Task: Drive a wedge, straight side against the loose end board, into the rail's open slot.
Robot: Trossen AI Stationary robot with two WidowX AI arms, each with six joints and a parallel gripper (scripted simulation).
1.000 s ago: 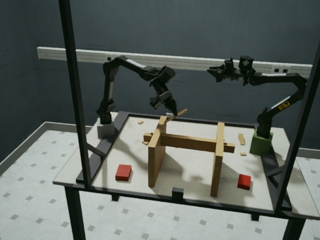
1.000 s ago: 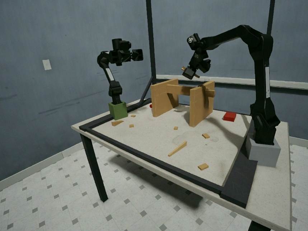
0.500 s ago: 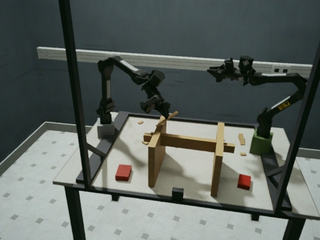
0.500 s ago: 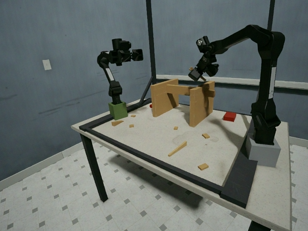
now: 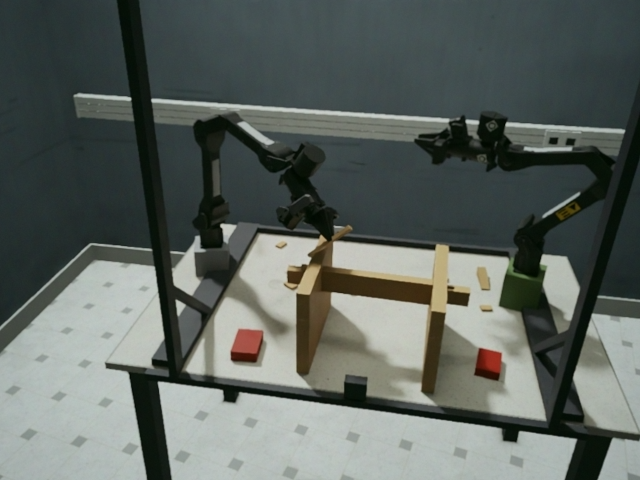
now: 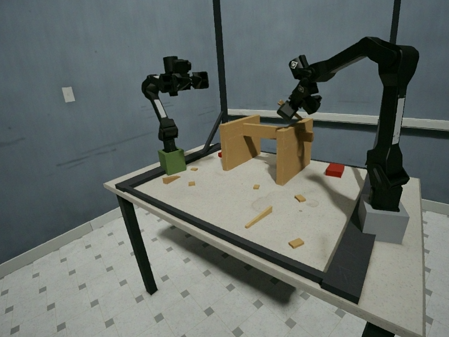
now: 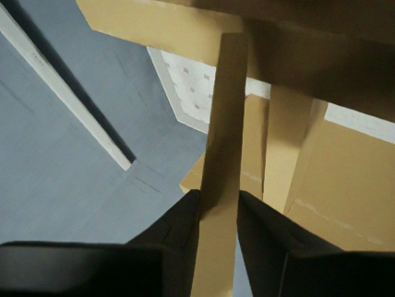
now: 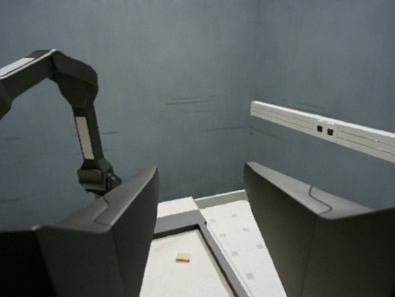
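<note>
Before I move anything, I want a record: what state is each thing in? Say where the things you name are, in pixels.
Left gripper (image 5: 328, 236) (image 6: 294, 121) (image 7: 220, 196): shut on a wedge (image 5: 342, 233) (image 6: 280, 102) (image 7: 221, 138).
Right gripper (image 5: 417, 140) (image 6: 206, 80) (image 8: 201, 168): open.
Rail (image 5: 377, 282) (image 6: 262, 131) (image 7: 286, 148): through both boards.
End boards (image 5: 316, 309) (image 5: 434, 335) (image 6: 293, 154) (image 6: 239, 145) (image 7: 323, 60) (image 7: 351, 184): upright.
Red blocks (image 5: 247, 343) (image 5: 488, 363) (image 6: 334, 169) (image 6: 220, 155): on the table.

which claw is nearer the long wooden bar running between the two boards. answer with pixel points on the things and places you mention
Left. The left claw (image 5: 329, 236) (image 6: 289, 115) (image 7: 217, 199) is just above one board's top edge, near the bar (image 5: 377, 282) (image 6: 262, 131) (image 7: 286, 143); the right claw (image 5: 417, 140) (image 6: 203, 80) (image 8: 201, 173) hangs high, farther off.

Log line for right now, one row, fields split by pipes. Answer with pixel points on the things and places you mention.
left gripper (image 5: 329, 236) (image 6: 286, 116) (image 7: 220, 194): shut on wedge (image 5: 338, 237) (image 7: 224, 120) | wedge: above rail (image 5: 377, 281) (image 6: 262, 131), not in slot | right gripper (image 5: 417, 140) (image 8: 201, 168): open, idle | end boards (image 5: 303, 330) (image 5: 433, 340) (image 6: 294, 152) (image 6: 239, 143): upright
</note>
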